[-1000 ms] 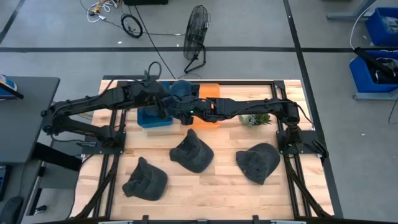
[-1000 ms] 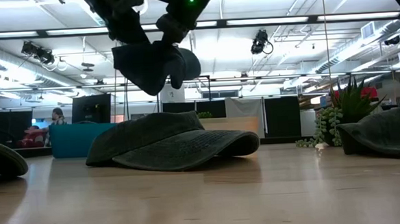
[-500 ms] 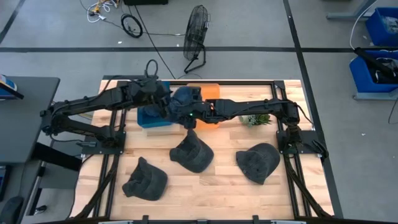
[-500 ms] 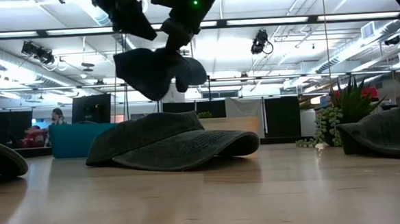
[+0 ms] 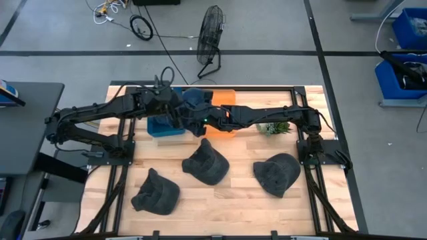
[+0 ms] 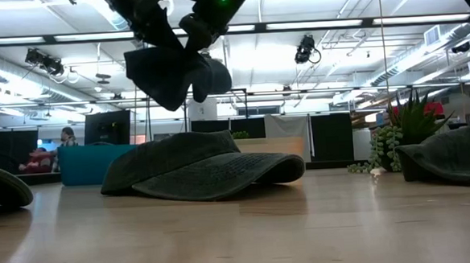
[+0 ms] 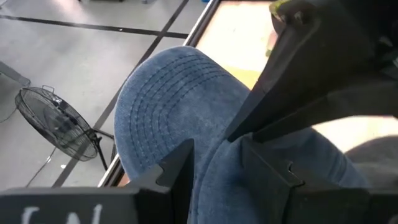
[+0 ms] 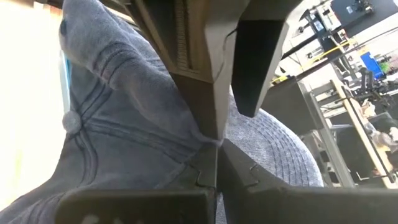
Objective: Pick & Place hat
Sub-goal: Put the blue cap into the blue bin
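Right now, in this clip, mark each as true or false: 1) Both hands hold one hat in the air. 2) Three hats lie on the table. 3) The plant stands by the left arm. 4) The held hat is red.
1) False: only the right hand grips the blue hat.
2) True: the dark hats lie flat.
3) False: the plant is by the right arm.
4) False: it is blue.

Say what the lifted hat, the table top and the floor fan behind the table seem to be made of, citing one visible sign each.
Blue hat, held up by right gripper: likely washed denim or cotton, matte, with rows of stitching and soft folds.
Table top: pale wood, showing plank lines and grain.
Floor fan: probably metal, a thin dark wire cage.
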Controlling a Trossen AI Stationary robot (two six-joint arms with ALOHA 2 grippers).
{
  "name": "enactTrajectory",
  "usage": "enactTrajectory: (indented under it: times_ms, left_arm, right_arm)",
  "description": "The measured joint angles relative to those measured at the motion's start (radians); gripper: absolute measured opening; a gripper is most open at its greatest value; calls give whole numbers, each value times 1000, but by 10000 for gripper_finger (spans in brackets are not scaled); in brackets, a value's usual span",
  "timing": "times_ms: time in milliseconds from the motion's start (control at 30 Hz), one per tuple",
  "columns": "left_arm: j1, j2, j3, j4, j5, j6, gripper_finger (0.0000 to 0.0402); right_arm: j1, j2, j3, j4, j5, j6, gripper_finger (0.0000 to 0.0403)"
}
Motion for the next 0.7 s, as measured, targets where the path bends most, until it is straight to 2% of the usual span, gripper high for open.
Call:
enactTrajectory:
  times_ms: [200, 533, 600, 700]
  left_arm:
    - [2, 0, 0, -6, 60, 19, 138]
    - [13, 31, 2, -59, 21, 22, 133]
    - [18, 39, 3, -65, 14, 22, 115]
    - [17, 40, 2, -67, 15, 24, 55]
  right_arm:
    - [-5, 0, 0, 2, 1, -3, 4]
    - [-3, 4, -3, 47, 1, -56, 4]
    - [-2, 4, -3, 41, 1, -55, 5]
    - [-3, 4, -3, 24, -27, -53, 10]
